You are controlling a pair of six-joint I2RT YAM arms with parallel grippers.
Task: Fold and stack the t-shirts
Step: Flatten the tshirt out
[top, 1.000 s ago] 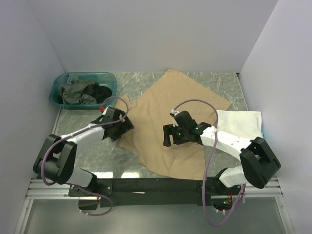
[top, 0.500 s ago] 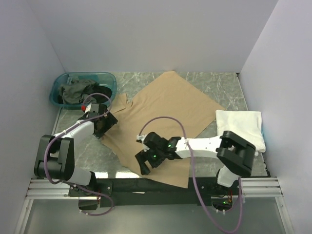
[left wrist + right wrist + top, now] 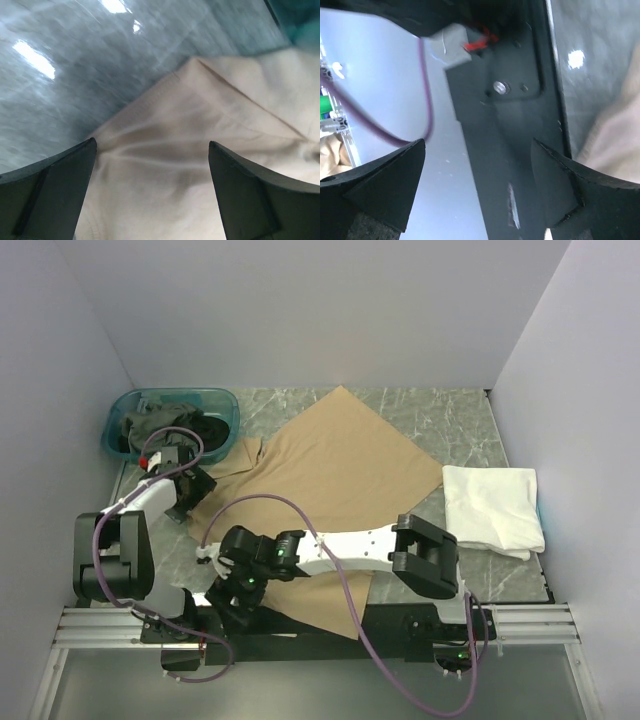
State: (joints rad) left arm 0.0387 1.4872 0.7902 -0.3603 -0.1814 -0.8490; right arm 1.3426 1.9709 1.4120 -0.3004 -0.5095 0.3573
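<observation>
Top view: tan t-shirt [image 3: 340, 465] lies spread open, set diagonally across the middle of the marble table [image 3: 455, 420]. Its near edge reaches the black rail [image 3: 400, 623] at the front. Part of that edge is hidden under the right arm, which stretches across to the left.

White t-shirt [image 3: 495, 508] lies folded at the right side, just beside the tan one. I cannot tell whether they touch.

Teal tub [image 3: 228, 400] sits at the far left corner. It holds a crumpled grey-green t-shirt [image 3: 150, 430] and a black t-shirt [image 3: 210, 430]. Both are bunched, so their shapes are not readable.

Left gripper [image 3: 190, 495] sits at the tan shirt's left corner, near the tub. Left wrist view: fingers [image 3: 50, 185] spread wide, with nothing pinched. Tan cloth fills the space below and between them, and a pointed corner of it lies flat on the marble. The picture is motion-blurred and the seams are faint. The top right corner shows a cut-off bit of teal.

Right gripper [image 3: 230, 602] is low at the front left, over the rail. Right wrist view: fingers [image 3: 375, 185] spread apart and empty. Below them are the rail, a purple cable [image 3: 427, 95] and a red connector [image 3: 480, 39]. The tan cloth is only a blurred sliver at the right edge. The fingertips of both grippers cannot be made out from above.
</observation>
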